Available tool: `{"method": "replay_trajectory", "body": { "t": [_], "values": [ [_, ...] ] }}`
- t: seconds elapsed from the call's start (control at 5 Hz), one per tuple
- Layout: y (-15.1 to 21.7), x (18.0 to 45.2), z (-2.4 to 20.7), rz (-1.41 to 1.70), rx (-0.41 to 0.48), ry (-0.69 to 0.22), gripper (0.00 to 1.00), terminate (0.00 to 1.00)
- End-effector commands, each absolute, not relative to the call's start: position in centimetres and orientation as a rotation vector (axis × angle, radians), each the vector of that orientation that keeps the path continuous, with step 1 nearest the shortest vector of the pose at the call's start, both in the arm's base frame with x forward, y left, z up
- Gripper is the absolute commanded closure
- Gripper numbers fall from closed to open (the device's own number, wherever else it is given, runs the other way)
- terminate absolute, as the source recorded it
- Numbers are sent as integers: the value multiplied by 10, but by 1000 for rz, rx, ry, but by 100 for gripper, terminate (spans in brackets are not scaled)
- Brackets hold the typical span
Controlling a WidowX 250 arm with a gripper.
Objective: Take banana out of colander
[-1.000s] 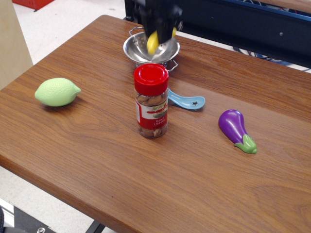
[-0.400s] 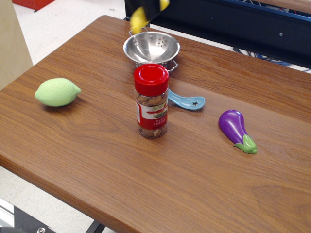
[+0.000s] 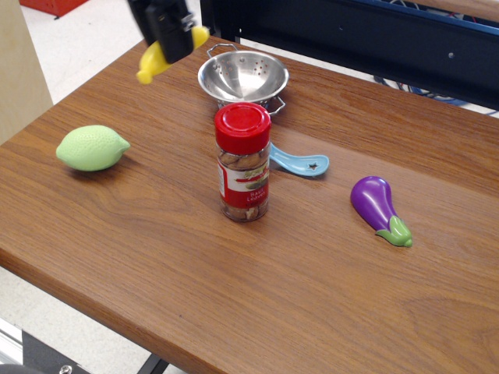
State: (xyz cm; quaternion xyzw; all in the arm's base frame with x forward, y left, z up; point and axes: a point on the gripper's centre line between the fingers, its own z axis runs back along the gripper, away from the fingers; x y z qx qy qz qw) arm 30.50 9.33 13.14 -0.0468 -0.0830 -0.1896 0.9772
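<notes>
One banana [image 3: 165, 56] clamped in end effector [image 3: 170, 39], held left of colander [image 3: 242, 77], above table [image 3: 327, 257]

- We see the gripper [image 3: 173, 39] above the table [image 3: 156, 257], left of the colander [image 3: 242, 76], with the banana [image 3: 160, 58] in it.
- The spice jar [image 3: 244, 162] stands before the colander; a spoon [image 3: 300, 163] lies just right of the jar.
- The lemon [image 3: 91, 147] lies far left, the eggplant [image 3: 377, 207] far right.
</notes>
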Motion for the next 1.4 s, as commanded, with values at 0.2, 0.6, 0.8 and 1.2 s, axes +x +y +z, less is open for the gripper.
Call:
{"method": "replay_trajectory", "body": {
  "t": [0.2, 0.6, 0.8, 1.2],
  "values": [
    [92, 278, 98, -637, -16, -63, 100, 0],
    [82, 268, 64, -721, -79, -69, 100, 0],
    [82, 260, 50, -778, -114, -34, 100, 0],
    [84, 258, 28, -681, 29, -136, 0, 0]
  ]
}}
